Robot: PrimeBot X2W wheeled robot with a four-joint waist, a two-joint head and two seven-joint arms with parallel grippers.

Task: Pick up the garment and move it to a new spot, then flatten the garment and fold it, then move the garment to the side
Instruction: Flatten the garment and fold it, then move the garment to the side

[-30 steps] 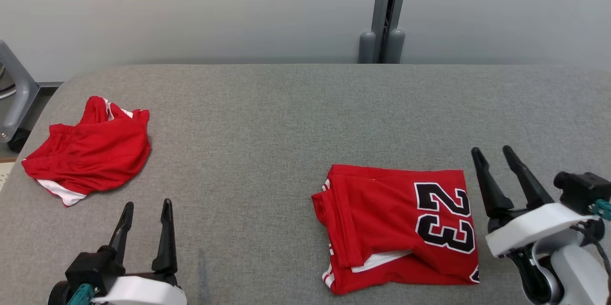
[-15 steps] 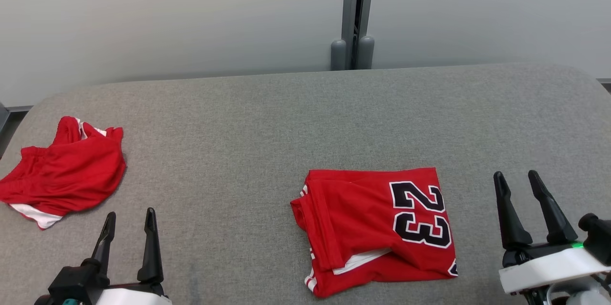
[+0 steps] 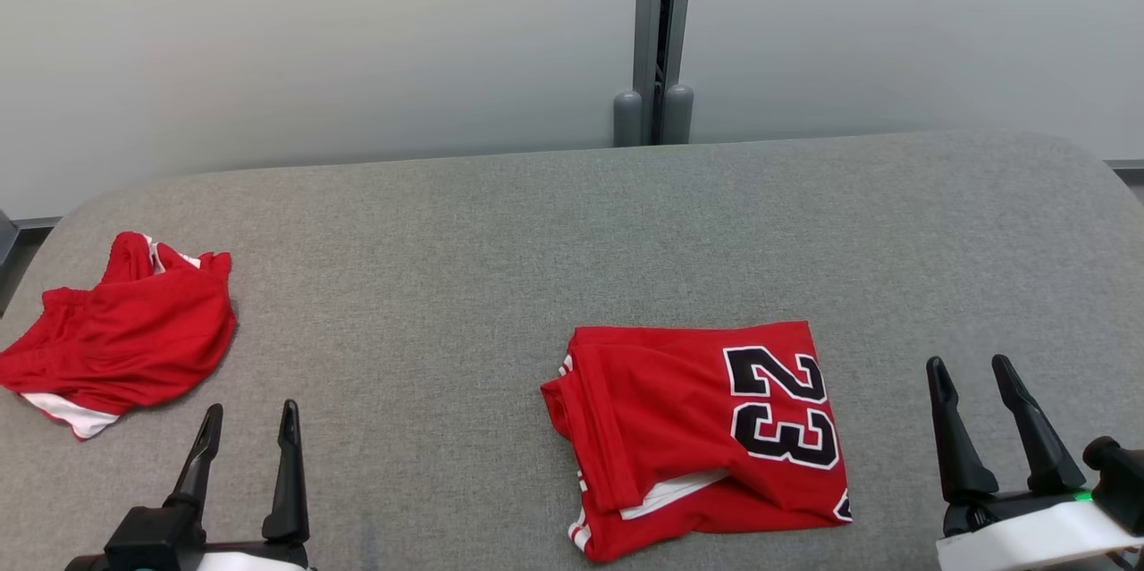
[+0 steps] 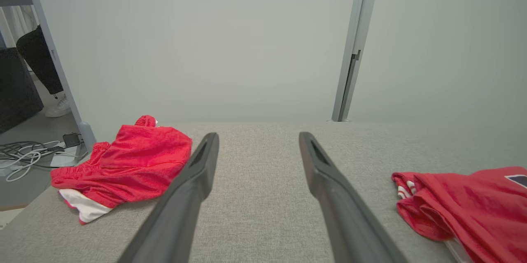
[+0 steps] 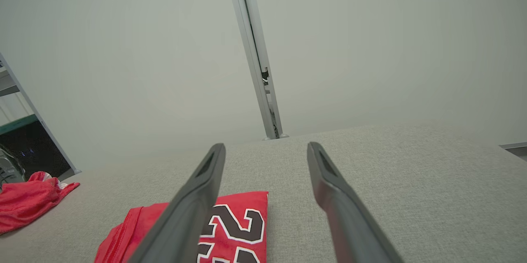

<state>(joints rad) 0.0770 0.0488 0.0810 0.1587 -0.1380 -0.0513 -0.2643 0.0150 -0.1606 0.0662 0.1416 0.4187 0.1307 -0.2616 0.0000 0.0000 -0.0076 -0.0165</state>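
Left gripper spread wide, nothing between its fingers, poised over bare grey desk. Right gripper same: fingers apart, empty, touching no cloth. Folded red jersey with black "23" lies flat on the desk between the two grippers, nearer the right one, just off that gripper's left side, not touching it. In the right wrist view one finger partly hides the numbered end. White lining peeks from the jersey's near edge, and striped trim shows at the end facing the left gripper. Crumpled red garment with white trim sits ahead of the left gripper and out to its left, by the desk's left edge, clear of the fingers and well apart from the jersey. Past the desk's far edge ahead of both grippers is a pale wall with a grey upright post. In the left wrist view, tangled cables lie on the floor off to the left.
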